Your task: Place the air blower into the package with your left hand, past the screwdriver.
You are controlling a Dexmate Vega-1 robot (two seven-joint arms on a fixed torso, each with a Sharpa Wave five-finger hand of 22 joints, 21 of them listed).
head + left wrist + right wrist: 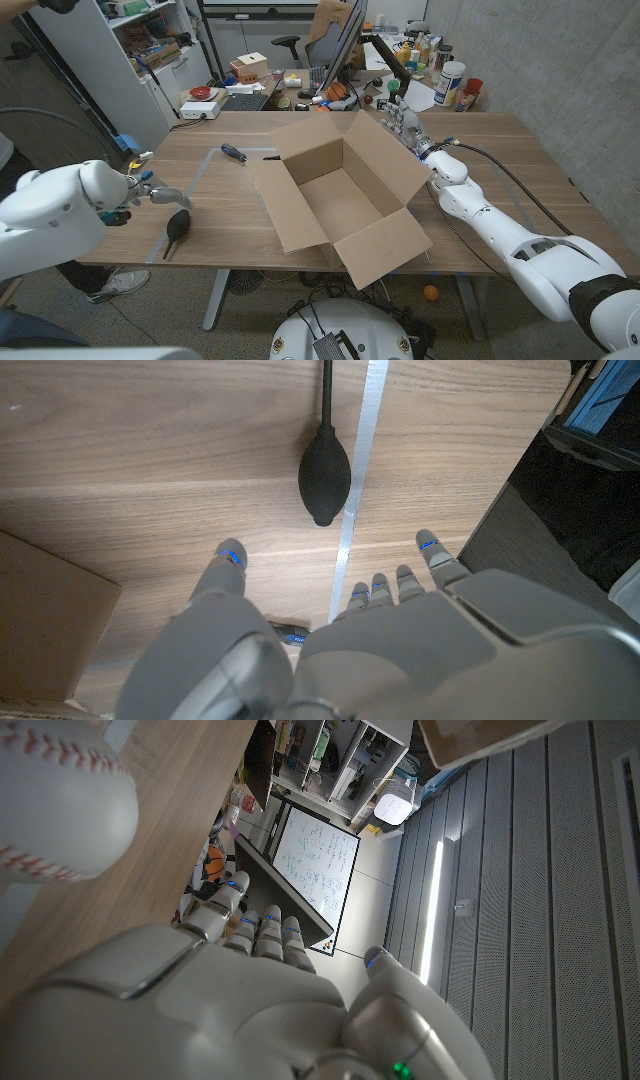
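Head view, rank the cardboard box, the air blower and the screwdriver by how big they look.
1. Cardboard box, by far the largest.
2. Air blower.
3. Screwdriver, smallest, though it lies farther from the camera, so the gap with the blower is unsure.

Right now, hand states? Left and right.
Left hand: open, fingers spread above the air blower, holding nothing.
Right hand: by the box's far corner; open, holding nothing.

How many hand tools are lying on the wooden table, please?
2. The air blower lies by the table's near left edge, just in front of the left hand. The screwdriver lies farther back, left of the open package. The package may hide others.
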